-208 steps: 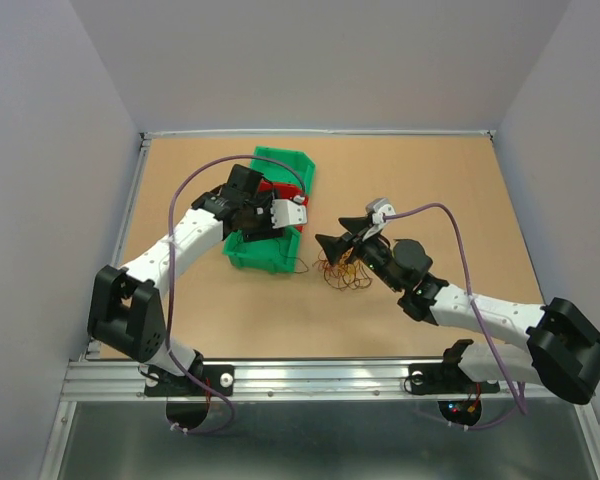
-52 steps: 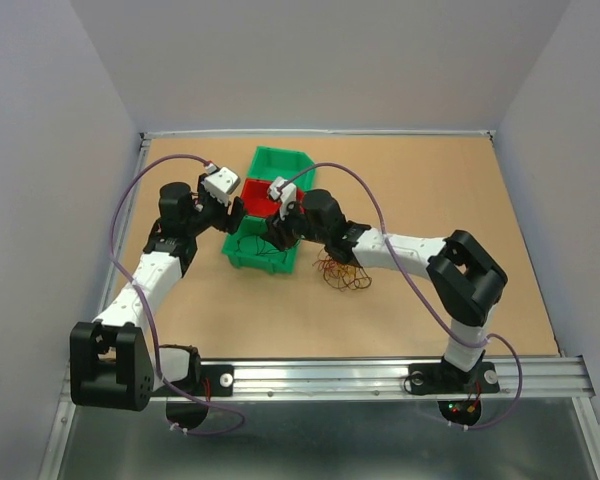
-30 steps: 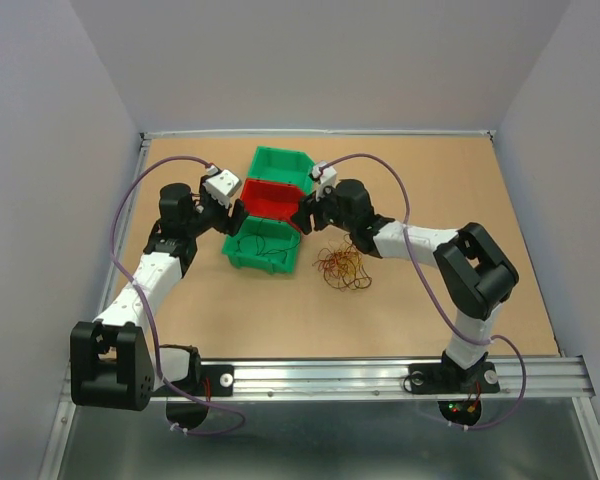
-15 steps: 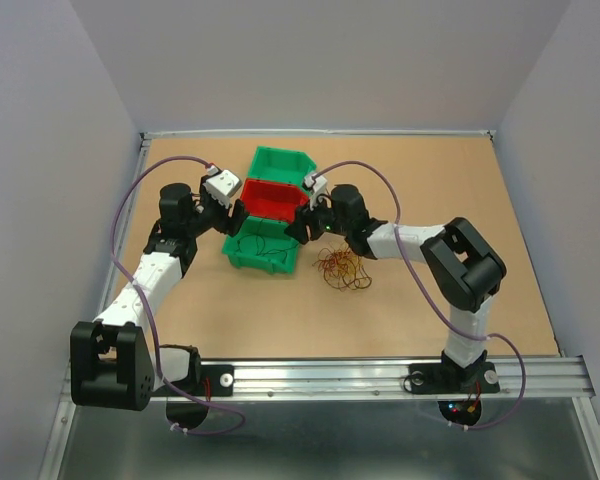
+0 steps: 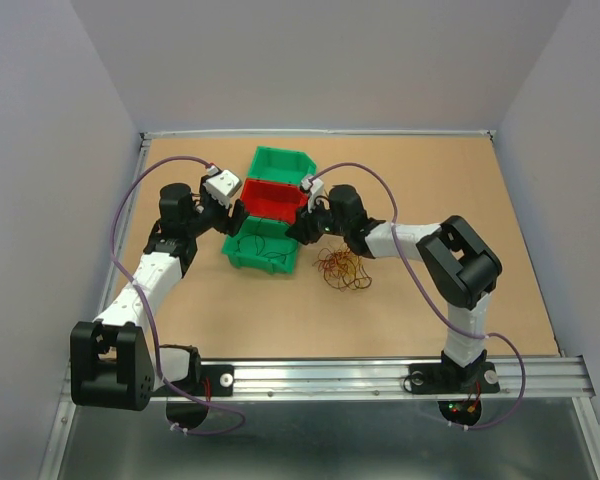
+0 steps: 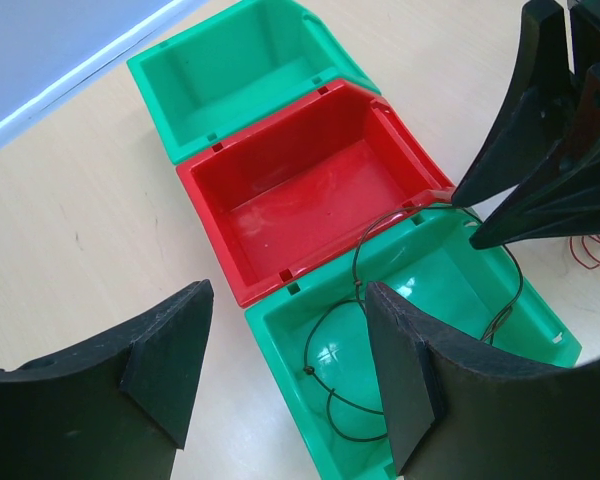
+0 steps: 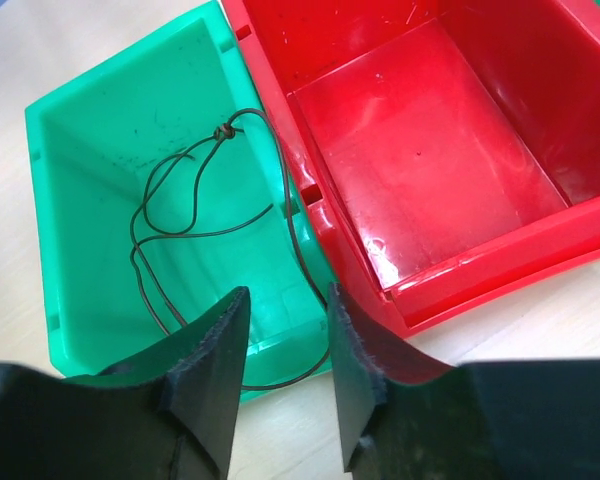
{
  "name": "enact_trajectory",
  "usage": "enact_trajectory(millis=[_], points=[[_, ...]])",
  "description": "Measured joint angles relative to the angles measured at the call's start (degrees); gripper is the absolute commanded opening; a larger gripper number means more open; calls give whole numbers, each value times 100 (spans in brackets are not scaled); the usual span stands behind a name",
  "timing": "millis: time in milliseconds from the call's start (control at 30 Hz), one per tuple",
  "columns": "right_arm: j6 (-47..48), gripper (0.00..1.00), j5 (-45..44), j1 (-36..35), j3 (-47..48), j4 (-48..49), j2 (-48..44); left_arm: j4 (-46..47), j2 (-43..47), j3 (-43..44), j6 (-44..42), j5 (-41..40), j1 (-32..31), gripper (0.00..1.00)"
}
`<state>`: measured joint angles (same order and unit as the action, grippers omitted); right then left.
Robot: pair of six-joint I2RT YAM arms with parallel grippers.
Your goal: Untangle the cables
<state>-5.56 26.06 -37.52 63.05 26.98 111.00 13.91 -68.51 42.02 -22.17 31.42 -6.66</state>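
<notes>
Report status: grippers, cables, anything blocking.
Left gripper open, empty. Right gripper part-open astride thin dark wire at near green plastic bin rim. Red-orange wire tangle on table. No obstruction seen.

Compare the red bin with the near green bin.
The red bin is empty; the near green bin holds a looped dark wire. The red bin sits in the middle of the row; the near green bin is at the row's near end. Both are open-topped plastic bins, side by side.

In the top view both arms (image 5: 152, 268) are bent inward toward the upper centre, the left gripper (image 6: 285, 335) being held wide open and the right gripper (image 7: 288, 320) narrowly parted.
</notes>
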Motion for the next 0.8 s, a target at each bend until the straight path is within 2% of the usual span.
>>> enact_trajectory(millis=[33, 133, 233, 300, 400, 500, 800], points=[[11, 36, 2, 0, 2, 0, 0, 0, 0, 0, 0, 0, 0, 73], [52, 20, -57, 2, 48, -83, 7, 0, 0, 0, -2, 0, 0, 73], [85, 17, -216, 0, 96, -144, 15, 0, 0, 0, -2, 0, 0, 73], [96, 10, -337, 0, 138, -179, 46, -2, 0, 0, -2, 0, 0, 73], [122, 4, -382, 0, 208, -214, 94, -2, -2, 0, -2, 0, 0, 73], [177, 1, -380, -17, 216, -216, 109, -2, -7, 0, -4, 2, 0, 73], [588, 1, -455, -468, 216, -431, 109, -42, -133, 0, -44, 11, 0, 73]])
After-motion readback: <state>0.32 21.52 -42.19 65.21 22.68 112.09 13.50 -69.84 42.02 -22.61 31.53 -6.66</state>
